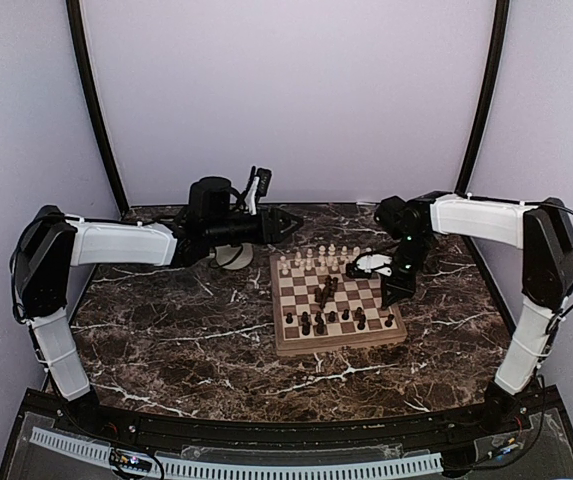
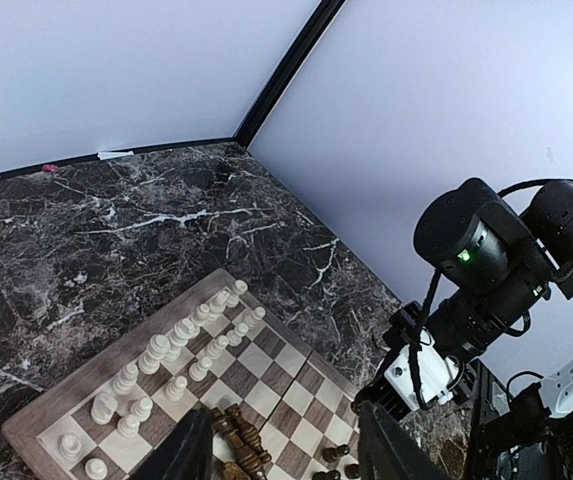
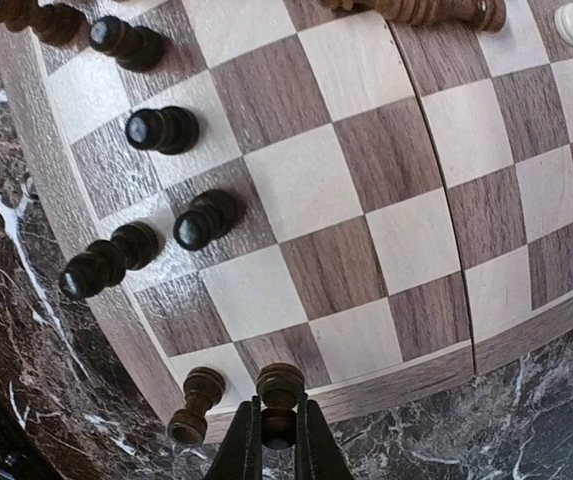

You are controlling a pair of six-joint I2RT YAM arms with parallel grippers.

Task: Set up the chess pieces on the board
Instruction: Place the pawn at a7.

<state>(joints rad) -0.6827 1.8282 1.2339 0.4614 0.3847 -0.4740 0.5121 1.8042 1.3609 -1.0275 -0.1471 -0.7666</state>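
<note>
The board (image 1: 337, 346) lies mid-table. Cream-white chess pieces (image 1: 321, 260) stand in rows along its far side, and dark ones (image 1: 338, 318) stand along its near side. A few dark pieces (image 1: 324, 292) lie toppled in the middle. My right gripper (image 3: 279, 432) is shut on a dark brown piece (image 3: 281, 385) at the board's right rim (image 3: 416, 375), beside another dark piece (image 3: 194, 405) in the corner. My left gripper (image 2: 286, 455) hovers open above the board's far left part, nothing between its fingers (image 2: 191, 450). The toppled dark pieces (image 2: 236, 430) and the white rows (image 2: 166, 350) show below it.
A pale round object (image 1: 234, 257) sits on the dark marble tabletop (image 1: 176, 350) just behind the board's far-left corner, under the left arm. Pale walls close in the back and both sides. The right arm's wrist (image 2: 486, 260) hangs over the board's right edge.
</note>
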